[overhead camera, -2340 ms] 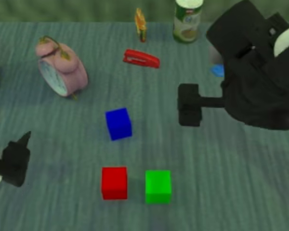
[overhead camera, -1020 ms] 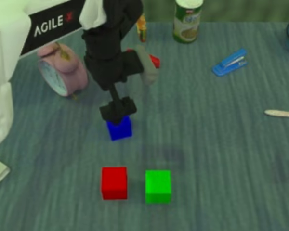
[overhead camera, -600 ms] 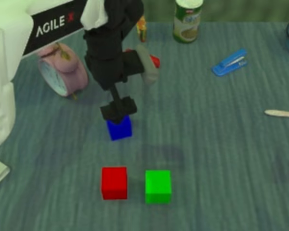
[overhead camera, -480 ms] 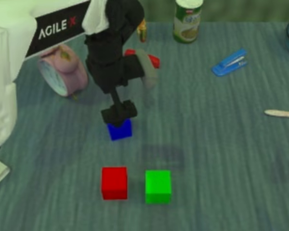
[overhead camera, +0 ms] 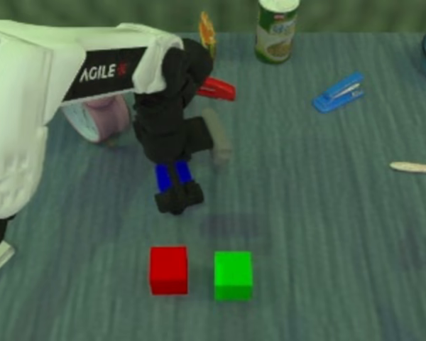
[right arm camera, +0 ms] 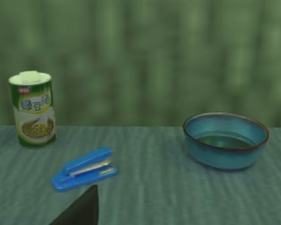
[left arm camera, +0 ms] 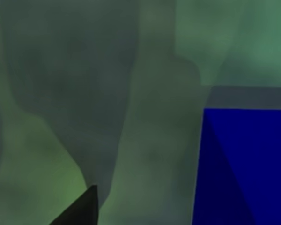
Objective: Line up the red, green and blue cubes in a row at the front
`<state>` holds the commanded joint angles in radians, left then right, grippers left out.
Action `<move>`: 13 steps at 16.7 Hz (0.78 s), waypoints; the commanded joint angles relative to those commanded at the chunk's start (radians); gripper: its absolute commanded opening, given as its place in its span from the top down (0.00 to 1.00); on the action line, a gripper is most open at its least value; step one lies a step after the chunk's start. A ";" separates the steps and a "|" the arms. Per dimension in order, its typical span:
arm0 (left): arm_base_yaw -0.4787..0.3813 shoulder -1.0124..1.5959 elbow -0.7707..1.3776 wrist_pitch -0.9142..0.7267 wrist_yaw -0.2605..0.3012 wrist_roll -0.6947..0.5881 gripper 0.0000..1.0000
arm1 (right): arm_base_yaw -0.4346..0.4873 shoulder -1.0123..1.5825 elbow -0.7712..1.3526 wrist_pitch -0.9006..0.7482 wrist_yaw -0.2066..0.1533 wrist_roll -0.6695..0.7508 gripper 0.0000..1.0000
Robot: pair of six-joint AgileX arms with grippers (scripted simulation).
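Left gripper (overhead camera: 178,200) open around blue cube (overhead camera: 172,175), still on table behind red cube (overhead camera: 168,269); green cube (overhead camera: 233,274) just beside red. Right arm out of view. Risk: cube seated off-centre in jaws, could slip or land misaligned with row.

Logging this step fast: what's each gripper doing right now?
Left gripper: open around the blue cube, which is still on the table.
Right gripper: out of the top view; state cannot be told.

red cube (overhead camera: 168,269) front, beside green cube (overhead camera: 233,275) | blue cube (overhead camera: 171,175) behind them, mostly hidden
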<state>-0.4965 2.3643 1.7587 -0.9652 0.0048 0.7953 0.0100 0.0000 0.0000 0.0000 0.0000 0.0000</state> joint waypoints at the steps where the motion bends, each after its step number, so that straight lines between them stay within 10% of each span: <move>1: 0.000 0.000 0.000 0.000 0.000 0.000 0.00 | 0.000 0.000 0.000 0.000 0.000 0.000 0.00; 13: 0.000 0.000 0.000 0.000 0.000 0.000 0.83 | 0.000 0.000 0.000 0.000 0.000 0.000 0.00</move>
<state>-0.4965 2.3643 1.7587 -0.9652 0.0048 0.7953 0.0100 0.0000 0.0000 0.0000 0.0000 0.0000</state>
